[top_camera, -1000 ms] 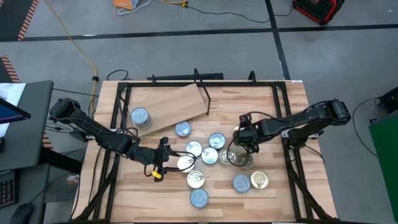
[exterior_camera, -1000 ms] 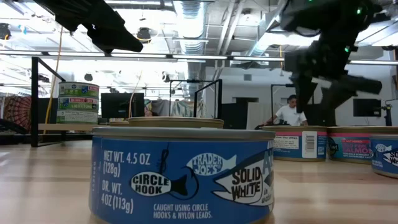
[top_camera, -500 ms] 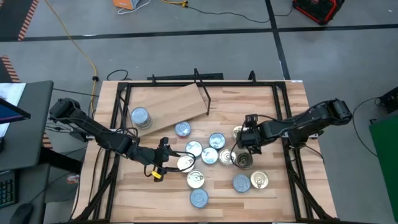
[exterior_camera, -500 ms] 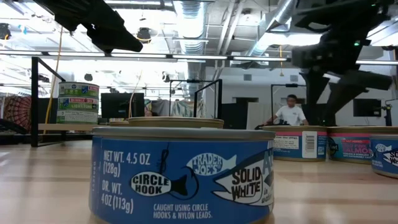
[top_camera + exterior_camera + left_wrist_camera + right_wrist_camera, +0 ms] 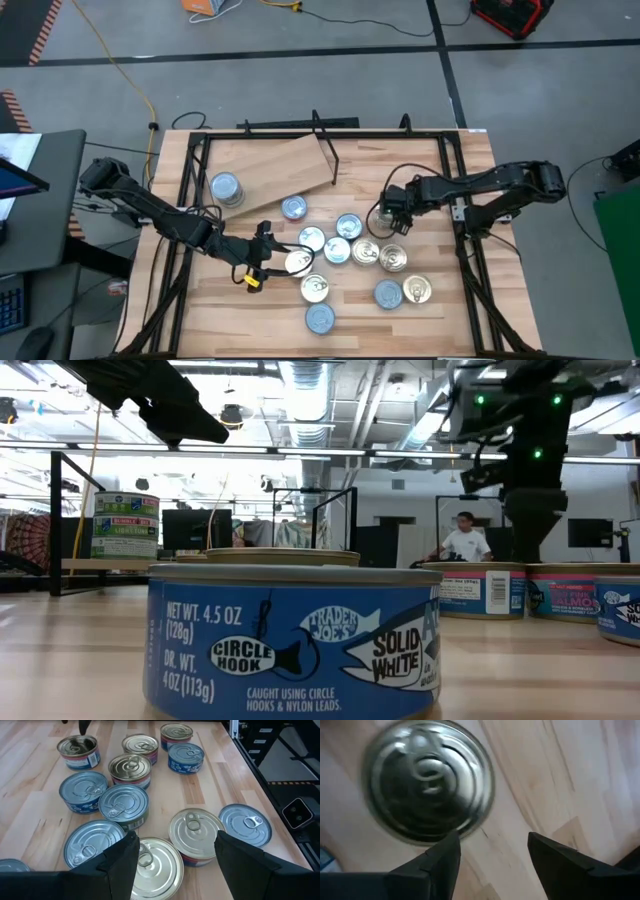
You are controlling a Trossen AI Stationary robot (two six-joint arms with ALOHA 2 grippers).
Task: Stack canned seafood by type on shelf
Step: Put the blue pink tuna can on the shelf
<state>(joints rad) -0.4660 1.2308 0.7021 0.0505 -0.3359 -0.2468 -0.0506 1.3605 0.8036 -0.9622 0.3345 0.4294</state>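
Two arms were out. The right gripper [image 5: 392,212] hung with fingers spread, empty, above a gold-lidded tin [image 5: 429,786]; closing off-centre risked knocking it into neighbouring tins [image 5: 365,252]. The left gripper [image 5: 173,854], also spread and empty, waited. The shelf [image 5: 270,165] held one stack [image 5: 226,189].
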